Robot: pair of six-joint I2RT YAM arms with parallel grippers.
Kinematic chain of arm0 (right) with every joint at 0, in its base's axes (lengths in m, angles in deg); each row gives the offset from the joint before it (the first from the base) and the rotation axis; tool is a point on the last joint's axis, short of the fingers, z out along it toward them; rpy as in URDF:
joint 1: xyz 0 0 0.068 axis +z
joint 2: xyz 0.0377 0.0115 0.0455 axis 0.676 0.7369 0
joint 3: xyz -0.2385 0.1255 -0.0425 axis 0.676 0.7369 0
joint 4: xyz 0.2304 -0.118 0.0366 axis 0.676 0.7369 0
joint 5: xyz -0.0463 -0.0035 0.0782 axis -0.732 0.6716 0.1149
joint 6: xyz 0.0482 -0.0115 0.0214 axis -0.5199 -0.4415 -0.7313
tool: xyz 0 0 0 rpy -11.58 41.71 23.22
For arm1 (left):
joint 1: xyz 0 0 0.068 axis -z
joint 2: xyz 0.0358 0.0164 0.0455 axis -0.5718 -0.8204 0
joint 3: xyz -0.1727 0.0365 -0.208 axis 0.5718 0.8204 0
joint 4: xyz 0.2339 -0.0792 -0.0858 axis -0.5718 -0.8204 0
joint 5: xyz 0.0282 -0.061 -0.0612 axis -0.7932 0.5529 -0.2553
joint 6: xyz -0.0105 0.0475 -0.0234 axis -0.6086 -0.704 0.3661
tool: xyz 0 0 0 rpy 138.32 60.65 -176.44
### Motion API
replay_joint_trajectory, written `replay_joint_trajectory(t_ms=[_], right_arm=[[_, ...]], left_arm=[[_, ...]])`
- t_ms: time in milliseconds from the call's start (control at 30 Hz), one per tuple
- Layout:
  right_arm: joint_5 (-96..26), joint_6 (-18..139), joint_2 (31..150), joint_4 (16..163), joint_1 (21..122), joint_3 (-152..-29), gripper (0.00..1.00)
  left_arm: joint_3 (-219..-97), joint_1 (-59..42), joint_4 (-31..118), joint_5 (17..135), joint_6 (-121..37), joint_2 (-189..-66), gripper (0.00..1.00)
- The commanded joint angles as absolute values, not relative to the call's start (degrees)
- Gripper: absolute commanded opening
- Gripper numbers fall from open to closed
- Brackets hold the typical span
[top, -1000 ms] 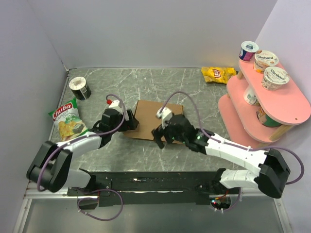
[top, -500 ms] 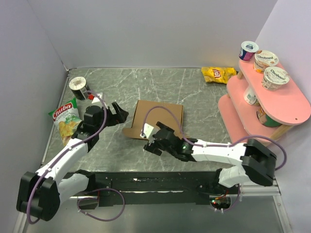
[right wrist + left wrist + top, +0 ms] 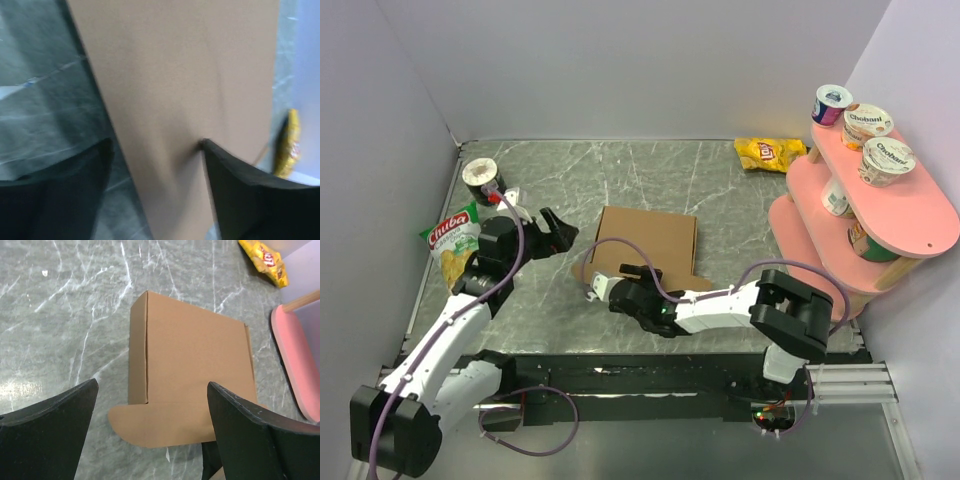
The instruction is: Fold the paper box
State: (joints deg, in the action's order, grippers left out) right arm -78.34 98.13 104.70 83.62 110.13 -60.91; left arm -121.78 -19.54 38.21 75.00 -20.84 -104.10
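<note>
The paper box (image 3: 648, 238) lies flat on the marble table, plain brown cardboard with a rounded flap (image 3: 585, 271) sticking out at its near left corner. My left gripper (image 3: 560, 235) is open and empty, raised just left of the box. In the left wrist view the box (image 3: 192, 352) and its flap (image 3: 150, 425) show between the spread fingers (image 3: 152, 385). My right gripper (image 3: 607, 287) is low at the box's near edge by the flap. In the right wrist view its jaws (image 3: 156, 145) are open, cardboard (image 3: 185, 80) fills the gap, and the right fingertip (image 3: 212, 150) touches it.
A green chip bag (image 3: 455, 245) and a dark can (image 3: 483, 180) sit at the left. A yellow snack bag (image 3: 770, 152) lies at the back right. A pink tiered stand (image 3: 910, 215) with yogurt cups (image 3: 868, 125) fills the right side.
My left gripper has moved away from the box's left edge and pulled back up and left. My right gripper has turned and come down at the near edge by the flap.
</note>
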Motion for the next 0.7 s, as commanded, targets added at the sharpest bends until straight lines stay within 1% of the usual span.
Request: replay_joint_trajectory(t_ms=[0, 33, 133, 233, 333, 400, 500, 533, 600, 667], right_arm=[[-85.5, 101.8, 103.5, 78.9, 111.2, -62.3, 0.67], [-85.5, 102.0, 103.1, 79.1, 111.4, -62.2, 0.6], [-84.3, 101.5, 101.7, 82.0, 111.4, -62.8, 0.49], [-81.7, 99.8, 98.5, 88.0, 111.4, -64.4, 0.43], [-78.3, 98.6, 95.2, 92.7, 111.4, -65.6, 0.39], [-74.3, 97.6, 93.6, 95.7, 111.0, -66.9, 0.38], [-68.7, 95.4, 90.7, 104.0, 109.1, -71.3, 0.37], [-65.5, 94.8, 89.9, 108.8, 108.5, -74.3, 0.37], [-61.8, 93.5, 89.2, 112.7, 106.4, -77.1, 0.36], [-55.5, 92.7, 88.4, 118.5, 104.2, -81.4, 0.36]], left_arm=[[-124.7, -19.9, 36.5, 75.5, -20.9, -101.6, 0.96], [-124.8, -20.0, 36.2, 75.4, -20.9, -101.2, 0.96], [-125.6, -20.0, 35.3, 76.0, -21.3, -100.7, 0.96], [-126.9, -20.0, 34.1, 76.4, -21.9, -99.9, 0.96], [-128.2, -20.1, 33.2, 76.4, -22.6, -98.8, 0.96], [-129.3, -20.2, 32.4, 76.5, -23.2, -98.3, 0.96], [-131.2, -20.3, 31.3, 77.0, -23.8, -97.9, 0.96], [-131.4, -20.3, 31.1, 77.1, -24.0, -97.7, 0.96], [-131.8, -20.4, 31.5, 77.2, -24.1, -97.3, 0.96], [-131.5, -20.5, 32.2, 77.1, -24.0, -96.9, 0.96]])
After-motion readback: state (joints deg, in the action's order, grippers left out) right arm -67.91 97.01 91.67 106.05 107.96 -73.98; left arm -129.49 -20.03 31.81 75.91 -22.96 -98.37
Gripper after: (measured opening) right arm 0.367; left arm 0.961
